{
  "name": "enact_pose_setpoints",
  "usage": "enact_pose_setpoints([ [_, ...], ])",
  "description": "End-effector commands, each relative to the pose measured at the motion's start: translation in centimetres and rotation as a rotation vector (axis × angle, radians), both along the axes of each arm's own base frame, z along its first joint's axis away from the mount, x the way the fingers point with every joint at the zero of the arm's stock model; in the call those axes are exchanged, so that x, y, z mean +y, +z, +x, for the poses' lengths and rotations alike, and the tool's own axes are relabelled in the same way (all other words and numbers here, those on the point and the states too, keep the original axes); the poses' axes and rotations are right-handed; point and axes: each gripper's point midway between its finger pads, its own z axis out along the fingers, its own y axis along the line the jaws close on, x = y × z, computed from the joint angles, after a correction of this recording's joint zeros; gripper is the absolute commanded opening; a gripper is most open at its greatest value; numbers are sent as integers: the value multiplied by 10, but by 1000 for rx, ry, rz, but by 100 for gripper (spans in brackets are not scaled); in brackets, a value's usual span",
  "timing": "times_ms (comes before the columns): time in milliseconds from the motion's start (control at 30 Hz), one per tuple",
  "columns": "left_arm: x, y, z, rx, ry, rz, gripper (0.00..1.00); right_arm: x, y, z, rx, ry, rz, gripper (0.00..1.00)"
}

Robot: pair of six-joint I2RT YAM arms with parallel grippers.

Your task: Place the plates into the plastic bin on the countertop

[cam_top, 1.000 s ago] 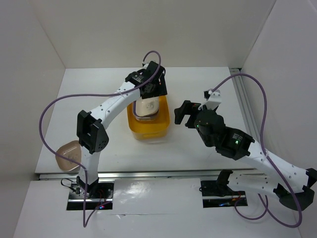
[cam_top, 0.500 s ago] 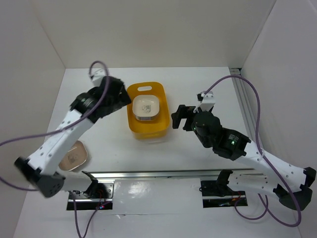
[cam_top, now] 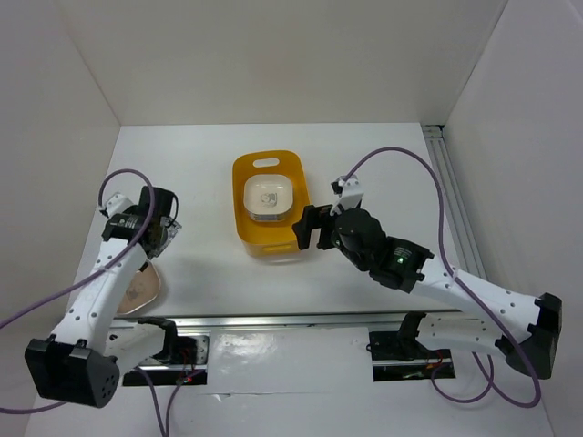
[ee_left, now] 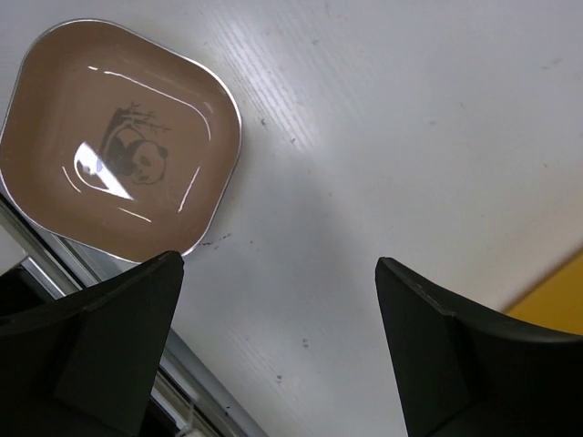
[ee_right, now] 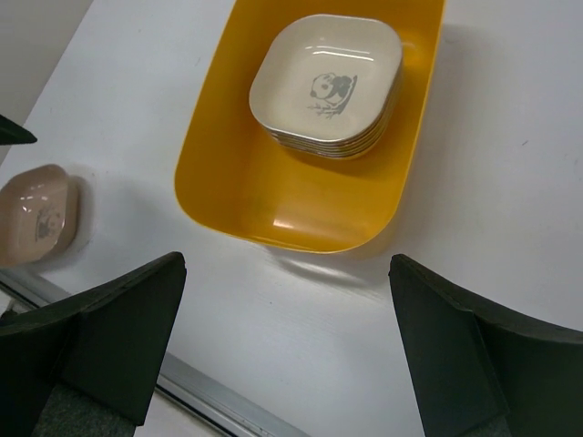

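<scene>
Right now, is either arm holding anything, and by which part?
Nothing is held. The left end effector is open near the tan plate; the right end effector is open near the bin.

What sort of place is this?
Probably a lab test cell, not a real kitchen: bare white walls box in a plain white countertop with a metal rail, and the props are a yellow bin holding stacked plates and one tan plate outside it.

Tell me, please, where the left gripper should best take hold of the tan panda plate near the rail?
Take the tan panda plate by its raised rim on the side away from the metal rail, coming from above with the left gripper, one finger inside the dish. It lies flat and shallow, and the rail probably crowds the opposite edge.
</scene>
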Motion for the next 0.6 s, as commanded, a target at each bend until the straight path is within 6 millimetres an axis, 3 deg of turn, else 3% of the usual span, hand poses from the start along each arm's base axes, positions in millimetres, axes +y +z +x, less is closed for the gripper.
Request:
enact_pose_setpoints([
  [0,7,-9,17,-4,-11,-49,100,24,6,2,-33,56,74,100],
  [167,33,-34,15,71,84,-95,100,45,-13,2,-1,121,69,100],
  [267,40,-45,25,56,100,-148,100,51,-17,1,4,142,74,100],
  [567,44,-110,11,159,206,-258,100,58,-20,5,-14,161,61,100],
])
